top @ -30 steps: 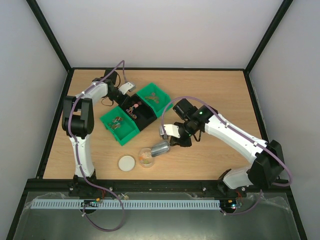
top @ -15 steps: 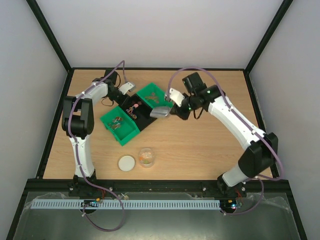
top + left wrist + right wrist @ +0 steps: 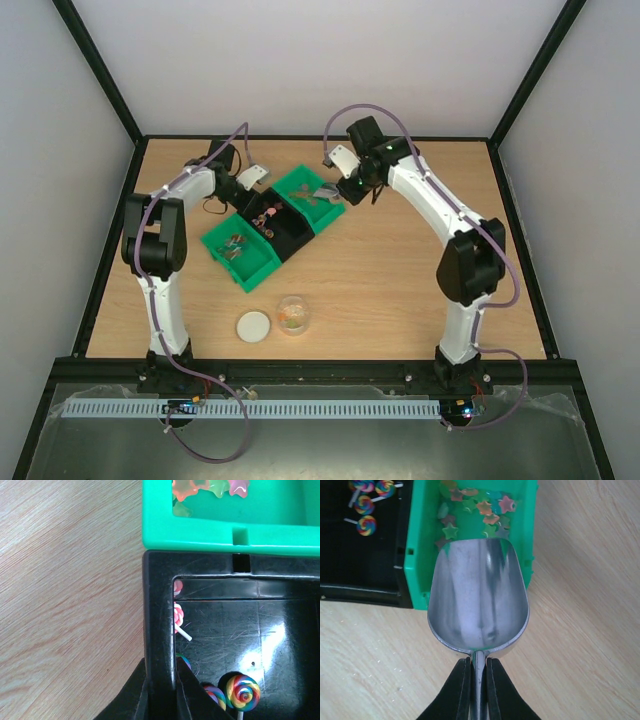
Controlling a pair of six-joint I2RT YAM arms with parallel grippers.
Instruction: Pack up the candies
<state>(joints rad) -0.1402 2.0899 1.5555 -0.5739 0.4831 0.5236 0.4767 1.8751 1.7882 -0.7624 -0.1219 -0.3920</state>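
The candies (image 3: 470, 510) are small star-shaped sweets in mixed colours, lying in the far green bin (image 3: 415, 555); they also show in the left wrist view (image 3: 210, 487). My right gripper (image 3: 478, 680) is shut on the handle of the metal scoop (image 3: 477, 600). The scoop is empty and hovers over the near end of that bin. In the top view the scoop (image 3: 325, 190) is over the far green bin (image 3: 296, 181). My left gripper (image 3: 160, 690) is shut on the wall of the black bin (image 3: 159, 610). The clear jar (image 3: 293, 313) holds a few candies.
Lollipops (image 3: 242, 692) lie in the black bin. A second green bin (image 3: 250, 268) adjoins the black bin (image 3: 291, 241) at the front left. A white lid (image 3: 253, 326) lies left of the jar. Black frame rails border the table.
My right arm has carried the scoop from over the jar at the front back to the far green bin. The left arm has not moved.
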